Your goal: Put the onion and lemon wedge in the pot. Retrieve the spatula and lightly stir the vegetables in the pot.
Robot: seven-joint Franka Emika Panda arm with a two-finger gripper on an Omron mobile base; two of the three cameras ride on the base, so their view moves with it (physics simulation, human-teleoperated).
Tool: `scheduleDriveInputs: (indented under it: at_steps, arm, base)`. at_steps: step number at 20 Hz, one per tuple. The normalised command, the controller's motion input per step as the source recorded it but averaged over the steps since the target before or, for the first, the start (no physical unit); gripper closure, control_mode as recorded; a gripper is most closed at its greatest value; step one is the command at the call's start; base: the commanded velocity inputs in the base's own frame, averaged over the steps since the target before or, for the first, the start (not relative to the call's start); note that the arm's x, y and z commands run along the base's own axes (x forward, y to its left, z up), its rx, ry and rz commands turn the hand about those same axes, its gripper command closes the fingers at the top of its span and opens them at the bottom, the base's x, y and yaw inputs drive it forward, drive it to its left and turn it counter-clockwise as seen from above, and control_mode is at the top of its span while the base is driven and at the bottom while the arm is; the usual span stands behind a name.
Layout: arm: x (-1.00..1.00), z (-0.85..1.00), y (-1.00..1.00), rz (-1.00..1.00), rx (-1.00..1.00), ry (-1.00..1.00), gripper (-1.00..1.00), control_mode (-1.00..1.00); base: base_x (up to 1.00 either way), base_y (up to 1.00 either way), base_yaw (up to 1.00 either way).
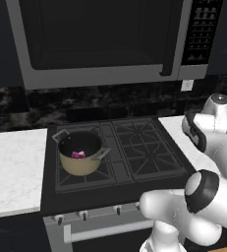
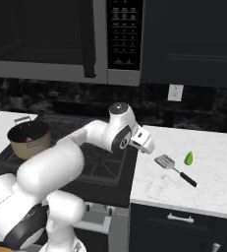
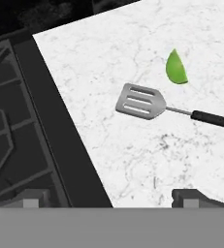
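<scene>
Onion (image 1: 78, 154) already sits in the pot (image 1: 80, 158) on the front-left burner, so your step in hand looks like the lemon wedge (image 3: 176, 68). It lies on the white counter (image 3: 133, 145) right of the stove (image 1: 120, 152), just beside the spatula (image 3: 154, 105) head, apart from it but close.

Gripper (image 2: 145, 142) hangs above the counter's stove-side edge, jaws spread wide, nothing between them; the tips show at the bottom of the hand view, well short of the wedge. You need to carry the hand further out over the counter, past the spatula head, then drop straight down on the wedge. Line the fingers across its narrow sides; it's tiny and curved, likely to squirt out if you pinch off-centre. Close low, near the counter.

Watch the spatula: it lies between you and the wedge, handle running away toward the counter's front right. Come in high so you don't nudge it, since you'll want it graspable later. A bumped head could also push the wedge.

Other stuff: microwave (image 1: 105, 39) overhead, outlet (image 2: 175, 92) on the dark backsplash. Neither blocks you. The carry back to the pot crosses open burners, nothing in the way that I can see.
</scene>
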Motion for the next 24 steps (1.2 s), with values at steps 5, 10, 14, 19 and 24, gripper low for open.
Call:
scheduleDriveInputs:
  at_steps: [5, 10, 14, 19, 24]
  arm:
    - [0.18, 0.00, -1.00, 0.00, 0.07, 0.01, -1.00, -1.00]
    - [0.02, -0.14, -1.00, 0.00, 0.02, 0.00, -1.00, -1.00]
    - [0.18, -0.46, -0.53, 0.03, 0.00, 0.00, -1.00, -1.00]
    - [0.24, -0.53, -0.17, 0.03, -0.04, -0.06, -1.00, -1.00]
    - [0.26, -0.28, -0.35, 0.01, 0.00, -0.03, -1.00, -1.00]
  base:
    - [0.00, 0.00, 0.00]
    - [0.00, 0.00, 0.00]
    - [0.00, 0.00, 0.00]
    - [0.00, 0.00, 0.00]
    - [0.00, 0.00, 0.00]
